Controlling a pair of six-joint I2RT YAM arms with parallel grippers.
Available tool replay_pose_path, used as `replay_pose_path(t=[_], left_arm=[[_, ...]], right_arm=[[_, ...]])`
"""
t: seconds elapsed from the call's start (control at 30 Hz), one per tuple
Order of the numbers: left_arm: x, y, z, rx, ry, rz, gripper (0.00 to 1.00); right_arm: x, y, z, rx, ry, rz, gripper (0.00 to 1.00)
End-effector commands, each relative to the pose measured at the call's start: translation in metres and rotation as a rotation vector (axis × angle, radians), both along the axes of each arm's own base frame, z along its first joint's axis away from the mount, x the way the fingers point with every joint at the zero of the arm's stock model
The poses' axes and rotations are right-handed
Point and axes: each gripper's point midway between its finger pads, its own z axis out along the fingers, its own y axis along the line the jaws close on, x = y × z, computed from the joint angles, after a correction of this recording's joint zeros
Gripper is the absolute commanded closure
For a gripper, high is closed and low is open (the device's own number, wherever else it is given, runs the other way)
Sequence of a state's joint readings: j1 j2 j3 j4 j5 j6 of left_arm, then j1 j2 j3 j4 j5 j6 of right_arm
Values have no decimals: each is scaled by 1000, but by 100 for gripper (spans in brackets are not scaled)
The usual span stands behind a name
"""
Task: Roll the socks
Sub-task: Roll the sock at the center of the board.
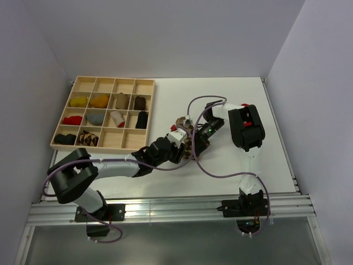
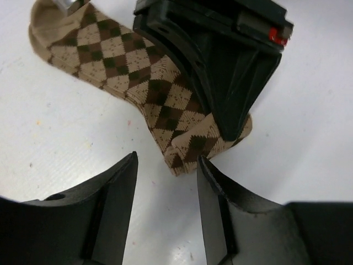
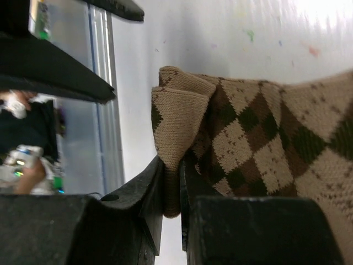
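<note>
left gripper (image 2: 166, 165) jaws apart, nothing between them. argyle sock (image 2: 127, 66) lies flat on the table (image 2: 66, 138) just ahead, near end by its right finger, long axis running away up-left. right gripper (image 3: 172, 176) is clamped on that near end's fold, so it's closer.

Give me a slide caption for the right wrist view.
Right end effector shut on the folded edge of the argyle sock, on the white table.
</note>
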State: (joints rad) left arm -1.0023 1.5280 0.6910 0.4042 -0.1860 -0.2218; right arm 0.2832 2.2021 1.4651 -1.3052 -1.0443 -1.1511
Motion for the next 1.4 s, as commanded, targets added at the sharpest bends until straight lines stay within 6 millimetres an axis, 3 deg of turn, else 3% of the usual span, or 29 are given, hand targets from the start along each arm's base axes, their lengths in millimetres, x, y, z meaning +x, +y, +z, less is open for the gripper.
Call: replay_pose_path(t=[0.0,0.07,0.17,0.3,0.9,1.0,1.07,1.13,1.2,1.27,1.37], left_arm=[[4,-26,19,-33,-128,-134,47],[-1,-38,20,-40,-129,-208,46],[-5,-50,6,-25,-80,-292,45],[-1,-57,-4,-14,-52,-318,44],[0,-59,-46,-82,214,-489,48],[-3,-61,-52,-95,270,-506,60],[-5,-63,-58,-103,316,-505,75],[-10,-63,-62,-116,375,-496,91],[-11,-61,-71,-113,430,-457,100],[-14,-57,-80,-108,505,-418,100],[-16,-47,-93,-82,606,-320,100]], right_arm=[[-10,-5,12,-76,158,-76,90],[-8,-7,5,-97,136,-95,90],[-9,-10,-1,-146,154,-130,90],[-8,-13,-7,-181,152,-152,90],[4,-22,-20,-255,118,-219,90],[11,-21,-21,-267,68,-249,87],[14,-23,-22,-291,49,-271,85],[20,-25,-20,-298,3,-288,78],[32,-24,-10,-287,-77,-328,69],[36,-28,-6,-297,-122,-362,63],[53,-33,16,-269,-248,-435,53]])
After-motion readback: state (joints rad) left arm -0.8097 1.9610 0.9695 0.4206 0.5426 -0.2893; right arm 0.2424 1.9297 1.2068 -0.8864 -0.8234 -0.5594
